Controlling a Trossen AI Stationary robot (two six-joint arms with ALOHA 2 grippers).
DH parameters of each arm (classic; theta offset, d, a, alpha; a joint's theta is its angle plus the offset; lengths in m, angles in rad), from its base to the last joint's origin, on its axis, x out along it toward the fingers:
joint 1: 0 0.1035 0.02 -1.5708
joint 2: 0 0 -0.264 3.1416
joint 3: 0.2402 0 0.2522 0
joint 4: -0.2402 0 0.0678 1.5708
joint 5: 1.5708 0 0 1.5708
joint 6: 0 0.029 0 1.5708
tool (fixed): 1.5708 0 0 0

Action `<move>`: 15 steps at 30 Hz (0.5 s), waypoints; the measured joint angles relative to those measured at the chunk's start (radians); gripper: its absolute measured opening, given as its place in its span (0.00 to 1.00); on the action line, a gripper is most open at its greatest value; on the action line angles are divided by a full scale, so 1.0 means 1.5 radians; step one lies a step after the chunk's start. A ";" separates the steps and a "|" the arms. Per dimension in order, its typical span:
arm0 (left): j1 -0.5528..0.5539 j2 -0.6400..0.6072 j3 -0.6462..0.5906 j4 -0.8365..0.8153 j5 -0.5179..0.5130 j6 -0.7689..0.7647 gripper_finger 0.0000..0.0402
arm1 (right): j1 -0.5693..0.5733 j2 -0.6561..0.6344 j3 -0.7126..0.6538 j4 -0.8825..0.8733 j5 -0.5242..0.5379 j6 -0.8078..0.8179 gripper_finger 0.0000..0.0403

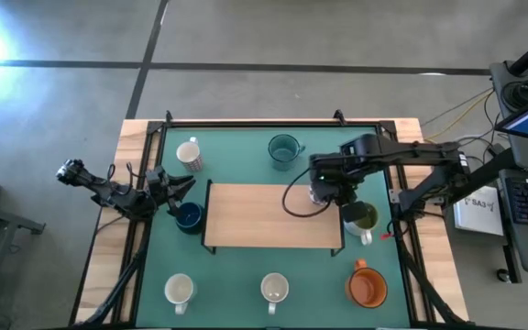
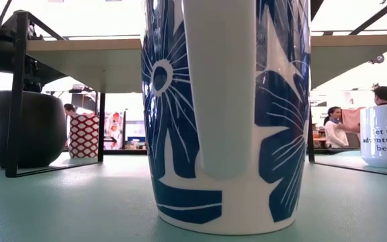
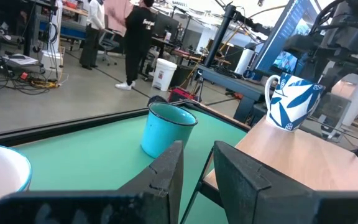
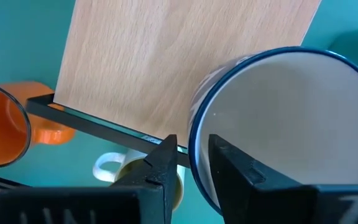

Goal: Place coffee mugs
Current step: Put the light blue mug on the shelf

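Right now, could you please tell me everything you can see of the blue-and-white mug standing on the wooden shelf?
The blue-and-white mug looks like glazed ceramic. It is white with bold blue leaf-like shapes, a blue rim, a plain white inside and a white loop handle. It stands upright and looks empty, near the right end of the wooden shelf. The right gripper reaches down over it, one finger outside the wall and one inside, with a gap showing.
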 joint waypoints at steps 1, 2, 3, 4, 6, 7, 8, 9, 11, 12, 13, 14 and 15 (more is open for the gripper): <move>0.000 0.000 0.000 0.000 0.000 0.000 0.18 | 0.000 -0.003 0.000 0.001 0.000 0.000 0.19; 0.000 0.000 0.000 0.000 0.000 0.000 0.18 | 0.000 -0.006 0.000 0.004 0.000 0.000 0.19; 0.000 0.000 0.000 0.000 0.000 0.000 0.18 | 0.000 -0.010 0.000 0.007 0.000 0.000 0.18; 0.000 0.000 0.000 0.000 0.000 0.000 0.18 | 0.000 -0.013 0.000 0.010 0.000 0.000 0.18; 0.000 0.000 0.000 0.000 0.000 0.000 0.18 | 0.000 -0.021 0.000 0.020 0.000 0.000 0.18; 0.000 0.000 0.000 0.000 0.000 0.000 0.18 | 0.000 -0.025 0.000 0.029 0.000 0.000 0.18; 0.000 0.000 0.000 0.000 0.000 0.000 0.18 | 0.000 -0.030 0.000 0.036 0.000 0.000 0.18; 0.000 0.000 0.000 0.000 0.000 0.000 0.18 | 0.000 -0.035 0.000 0.046 0.001 0.000 0.18; 0.000 0.000 0.000 0.000 0.000 0.000 0.18 | 0.000 -0.046 0.000 0.075 0.004 0.015 0.18; 0.000 0.000 0.000 0.001 0.000 0.000 0.18 | 0.000 -0.051 0.000 0.091 0.005 0.025 0.18; 0.000 0.000 0.000 0.006 0.000 0.004 0.18 | 0.000 -0.056 0.000 0.107 0.005 0.036 0.18; 0.000 0.000 0.000 0.010 0.000 0.009 0.18 | 0.000 -0.062 0.000 0.123 0.005 0.043 0.18; 0.000 0.000 0.000 0.011 0.000 0.011 0.18 | 0.000 -0.067 0.000 0.139 0.006 0.052 0.18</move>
